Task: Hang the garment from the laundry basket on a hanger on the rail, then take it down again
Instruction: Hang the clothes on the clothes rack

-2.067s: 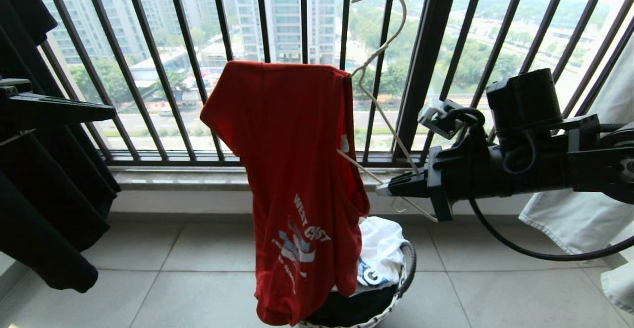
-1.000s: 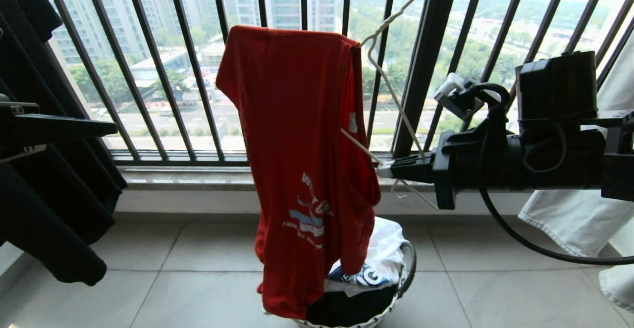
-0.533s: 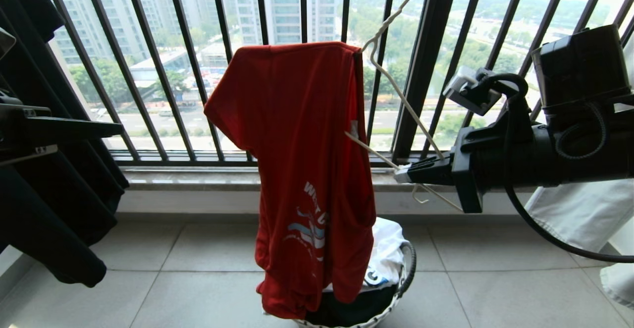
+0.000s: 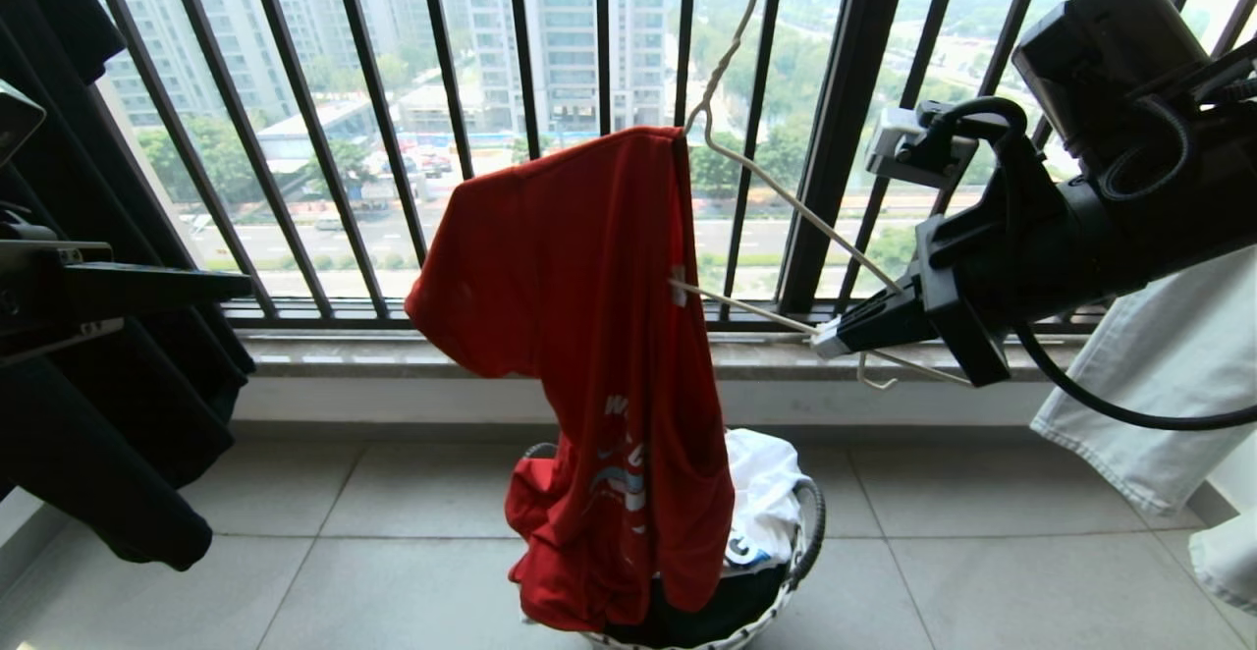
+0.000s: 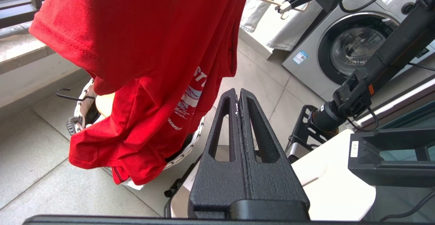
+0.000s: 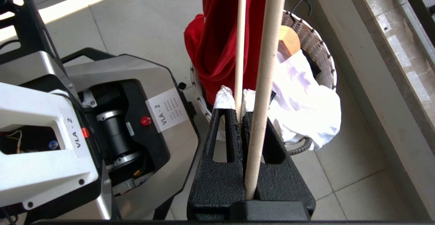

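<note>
The right gripper (image 4: 835, 341) is clamped tight on the lower rod of the hanger (image 4: 786, 200), right at the bare end, and that is the only thing carrying the load. The red T-shirt (image 4: 589, 336) is threaded on one side only, draped over the far-left arm of the hanger, so the whole frame tips: hook up near the top of the window bars (image 4: 845, 120), the free arm sloping down to the gripper. Gripping the bare end keeps the fingers off the cloth and leaves the hook free to go over a rail, I'd say. The shirt's hem sags into the basket (image 4: 807, 532) on the floor just below, crumpled there on the white garment (image 4: 761, 493) and something dark underneath.

From the right wrist, the thin rod sits pinched between the padded fingertips (image 6: 224, 99), with the thicker-looking rod passing just in front. A tan wooden hanger (image 6: 288, 39) pokes up inside the basket.

The left gripper (image 5: 238, 96) is closed on nothing, waiting at the left of the scene, near the black clothes (image 4: 108, 434) hanging there. Pale trousers (image 4: 1159, 405) hang at the far right.

Writing now: the shirt's white print is folded, only fragments showing, "ST" at best. The robot's grey base (image 6: 129, 116) carries labels reading "VLA - 2". A washing machine (image 5: 353, 45) has a sticker too small to read.
</note>
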You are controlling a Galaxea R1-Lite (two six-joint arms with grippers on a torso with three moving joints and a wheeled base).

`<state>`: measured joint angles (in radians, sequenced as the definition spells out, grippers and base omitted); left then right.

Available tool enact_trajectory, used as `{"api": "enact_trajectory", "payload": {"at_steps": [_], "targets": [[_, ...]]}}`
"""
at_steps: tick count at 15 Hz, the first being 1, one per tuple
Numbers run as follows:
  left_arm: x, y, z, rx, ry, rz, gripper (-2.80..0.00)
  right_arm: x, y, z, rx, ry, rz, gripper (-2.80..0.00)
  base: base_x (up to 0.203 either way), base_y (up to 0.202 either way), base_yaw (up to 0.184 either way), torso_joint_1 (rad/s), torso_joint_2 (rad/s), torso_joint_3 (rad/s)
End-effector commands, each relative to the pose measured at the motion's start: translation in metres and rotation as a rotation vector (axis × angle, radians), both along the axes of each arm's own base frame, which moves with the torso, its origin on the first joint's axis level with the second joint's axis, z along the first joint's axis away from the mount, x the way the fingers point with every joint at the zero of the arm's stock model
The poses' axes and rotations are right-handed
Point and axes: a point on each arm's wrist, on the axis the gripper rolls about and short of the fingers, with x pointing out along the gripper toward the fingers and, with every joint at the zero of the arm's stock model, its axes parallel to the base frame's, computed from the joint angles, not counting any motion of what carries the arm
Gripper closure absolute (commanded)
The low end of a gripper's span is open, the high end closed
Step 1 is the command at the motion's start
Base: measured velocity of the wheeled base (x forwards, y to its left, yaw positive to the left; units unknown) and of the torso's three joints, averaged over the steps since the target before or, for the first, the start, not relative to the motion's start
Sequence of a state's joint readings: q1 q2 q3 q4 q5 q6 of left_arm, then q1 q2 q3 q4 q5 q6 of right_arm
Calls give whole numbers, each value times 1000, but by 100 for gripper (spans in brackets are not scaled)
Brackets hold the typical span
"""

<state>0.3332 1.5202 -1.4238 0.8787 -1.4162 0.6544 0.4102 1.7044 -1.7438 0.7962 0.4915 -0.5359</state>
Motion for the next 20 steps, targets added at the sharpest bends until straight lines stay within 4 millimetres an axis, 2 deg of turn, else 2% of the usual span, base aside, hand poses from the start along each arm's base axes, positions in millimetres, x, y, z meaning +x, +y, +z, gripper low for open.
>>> {"api": "enact_trajectory", "payload": {"at_steps": [1, 5, 8, 11, 16, 18, 20], "targets": [[-3, -1, 2, 0, -10, -3, 0, 21, 7, -10, -26, 1, 26, 0, 0, 0, 0, 0, 0, 0], [-10, -4, 4, 57, -2, 34, 0, 29, 4, -8, -41, -67, 124, 0, 0, 0, 0, 0, 0, 0], [-5, -6, -6, 61, 19, 17, 0, 19, 0, -5, -47, -55, 182, 0, 0, 0, 0, 0, 0, 0], [3, -20, -12, 94, -73, -60, 0, 16, 0, -6, -50, -66, 244, 0, 0, 0, 0, 0, 0, 0], [13, -22, 6, 153, -203, -58, 0, 4, -5, -2, -49, -86, 267, 0, 0, 0, 0, 0, 0, 0], [4, -22, 16, 174, -239, -42, 0, 0, -7, -5, -53, -76, 268, 0, 0, 0, 0, 0, 0, 0], [2, -22, 18, 180, -253, -36, 0, -6, -8, -3, -52, -78, 275, 0, 0, 0, 0, 0, 0, 0]]}}
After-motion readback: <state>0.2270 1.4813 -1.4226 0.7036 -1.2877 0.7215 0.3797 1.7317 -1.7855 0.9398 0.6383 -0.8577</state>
